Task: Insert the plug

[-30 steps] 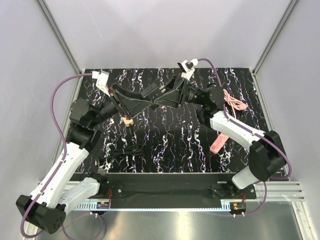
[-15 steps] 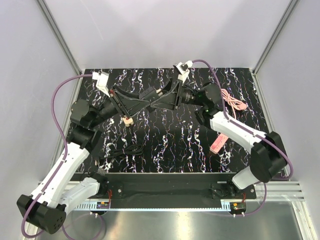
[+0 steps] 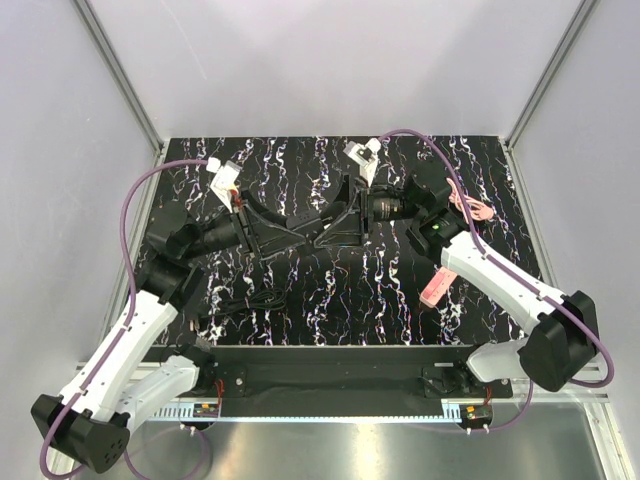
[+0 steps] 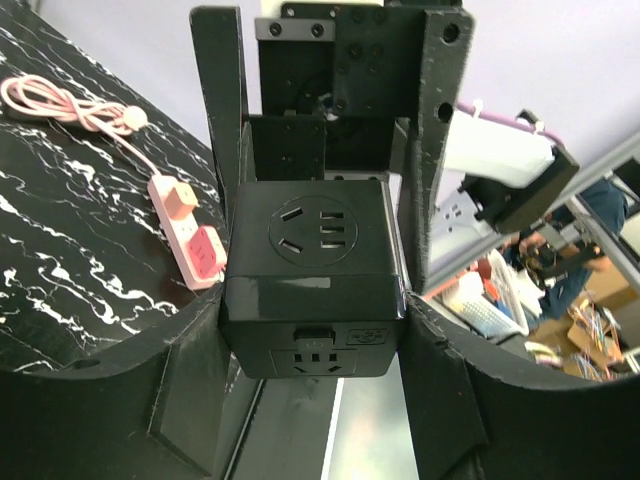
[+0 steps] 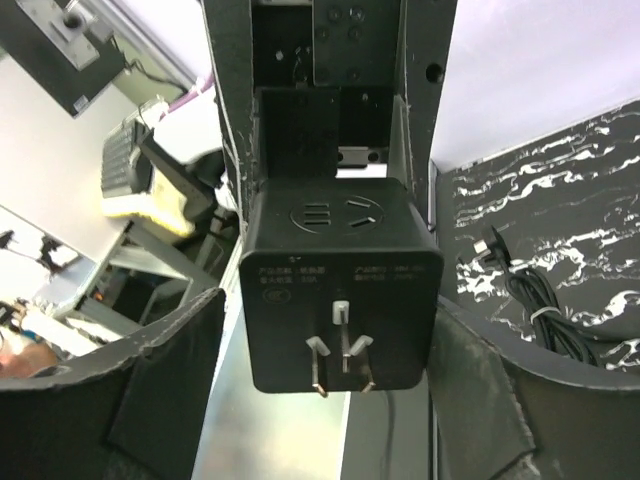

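Holding the cube adapter (image 4: 312,290) aloft over the table's middle, the left end effector (image 3: 285,232) and right end effector (image 3: 333,218) both look clenched on it. A handover, I judge. Next, one should let go so the prongs can reach the pink power strip (image 3: 437,285) near the right edge.

We saw the overhead view brightly and evenly lit from above, with only faint, soft shadows on the black white-veined marble-pattern tabletop (image 3: 330,290). A pale band of glare lay across the brushed grey metal sheet (image 3: 350,445) at the near edge. In both wrist views the black cube-shaped socket adapter (image 4: 312,285) was sharp, though its faces were dim, while the room behind looked soft and washed out.
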`<state>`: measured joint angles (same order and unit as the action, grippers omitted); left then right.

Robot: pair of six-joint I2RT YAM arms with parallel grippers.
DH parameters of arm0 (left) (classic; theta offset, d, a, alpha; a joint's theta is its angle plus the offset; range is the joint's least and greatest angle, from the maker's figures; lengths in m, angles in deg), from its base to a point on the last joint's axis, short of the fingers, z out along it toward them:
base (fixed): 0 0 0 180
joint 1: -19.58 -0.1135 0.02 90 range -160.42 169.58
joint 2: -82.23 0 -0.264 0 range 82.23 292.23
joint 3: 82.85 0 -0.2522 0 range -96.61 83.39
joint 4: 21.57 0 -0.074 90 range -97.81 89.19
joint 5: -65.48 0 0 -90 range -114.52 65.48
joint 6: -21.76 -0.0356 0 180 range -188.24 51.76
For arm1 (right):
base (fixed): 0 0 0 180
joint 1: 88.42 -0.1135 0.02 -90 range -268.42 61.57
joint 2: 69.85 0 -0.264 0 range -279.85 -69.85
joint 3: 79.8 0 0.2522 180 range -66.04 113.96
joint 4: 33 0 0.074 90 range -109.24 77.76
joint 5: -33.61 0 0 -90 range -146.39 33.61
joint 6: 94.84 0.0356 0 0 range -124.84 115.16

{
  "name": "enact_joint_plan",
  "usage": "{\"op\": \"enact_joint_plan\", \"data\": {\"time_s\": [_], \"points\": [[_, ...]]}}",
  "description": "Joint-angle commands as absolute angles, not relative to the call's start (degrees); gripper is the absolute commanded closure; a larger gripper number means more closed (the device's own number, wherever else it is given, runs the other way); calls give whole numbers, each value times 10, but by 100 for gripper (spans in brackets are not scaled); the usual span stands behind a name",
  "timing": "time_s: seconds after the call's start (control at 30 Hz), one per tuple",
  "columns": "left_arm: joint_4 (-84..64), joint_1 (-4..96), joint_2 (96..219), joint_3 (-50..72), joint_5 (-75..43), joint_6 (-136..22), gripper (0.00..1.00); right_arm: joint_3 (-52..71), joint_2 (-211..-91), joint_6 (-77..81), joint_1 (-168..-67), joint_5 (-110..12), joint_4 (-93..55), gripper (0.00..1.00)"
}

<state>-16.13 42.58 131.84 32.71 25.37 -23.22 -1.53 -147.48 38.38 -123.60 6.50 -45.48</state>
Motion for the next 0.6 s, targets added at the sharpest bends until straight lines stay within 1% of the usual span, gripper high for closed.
{"op": "enact_joint_plan", "data": {"time_s": [0.0, 0.07, 0.13, 0.17, 0.2, 0.23, 0.27, 0.3, 0.33, 0.37, 0.4, 0.5, 0.57], "points": [[-160, 426, 1315, 314, 280, -249, 100, 2, -1457, 348, -1234, 90, -419, 21], [-154, 426, 1319, 310, 283, -251, 100, -1, -1461, 352, -1234, 89, -422, 29], [-155, 426, 1322, 307, 288, -248, 100, -10, -1465, 366, -1234, 90, -442, 30], [-155, 426, 1326, 307, 291, -247, 100, -13, -1465, 372, -1234, 89, -451, 35], [-154, 426, 1327, 305, 292, -246, 100, -21, -1465, 384, -1234, 87, -469, 41], [-153, 425, 1329, 306, 291, -244, 100, -23, -1465, 387, -1234, 83, -474, 52], [-150, 426, 1332, 304, 291, -243, 95, -24, -1464, 388, -1234, 78, -475, 66], [-148, 426, 1333, 304, 290, -241, 87, -28, -1462, 387, -1234, 70, -475, 87], [-149, 426, 1334, 304, 284, -236, 73, -31, -1460, 388, -1234, 60, -479, 100], [-152, 426, 1334, 306, 281, -233, 60, -35, -1459, 394, -1234, 53, -487, 100], [-157, 426, 1333, 311, 280, -230, 42, -49, -1458, 406, -1234, 48, -526, 100], [-209, 426, 1330, 334, 269, -190, 37, -78, -1455, 469, -1234, 23, -612, 100], [-237, 427, 1333, 344, 256, -178, 35, -87, -1454, 479, -1234, 2, -632, 100]]}}
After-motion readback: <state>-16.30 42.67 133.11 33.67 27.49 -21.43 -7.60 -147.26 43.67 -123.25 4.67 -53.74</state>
